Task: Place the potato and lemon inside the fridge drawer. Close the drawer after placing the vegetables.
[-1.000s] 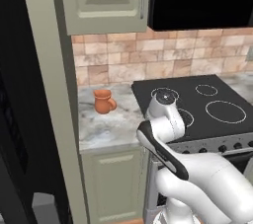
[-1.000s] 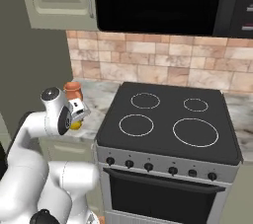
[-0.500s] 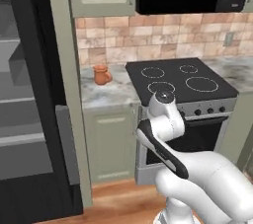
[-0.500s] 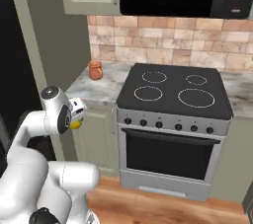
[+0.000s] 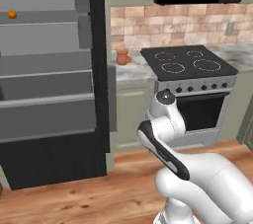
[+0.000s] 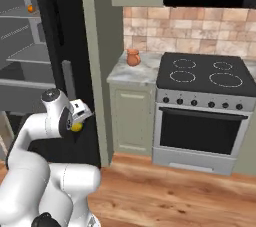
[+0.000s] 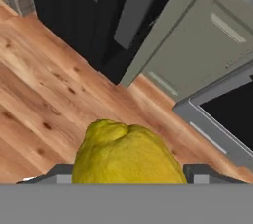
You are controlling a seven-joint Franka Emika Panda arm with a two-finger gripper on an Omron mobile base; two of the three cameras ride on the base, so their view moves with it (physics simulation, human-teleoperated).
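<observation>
Gripper clamped on the lemon, fruit seated between the two fingers and held above the wood floor. In the right base view the lemon showed as a yellow spot under the hand, in front of the dark fridge door. Fridge stood open; drawer was pulled out, its inside hidden behind the front rim. An orange ball sat on an upper shelf. Jug stood on the counter beside the stove. Arm was folded, elbow raised, hand held low and well apart from the drawer.
</observation>
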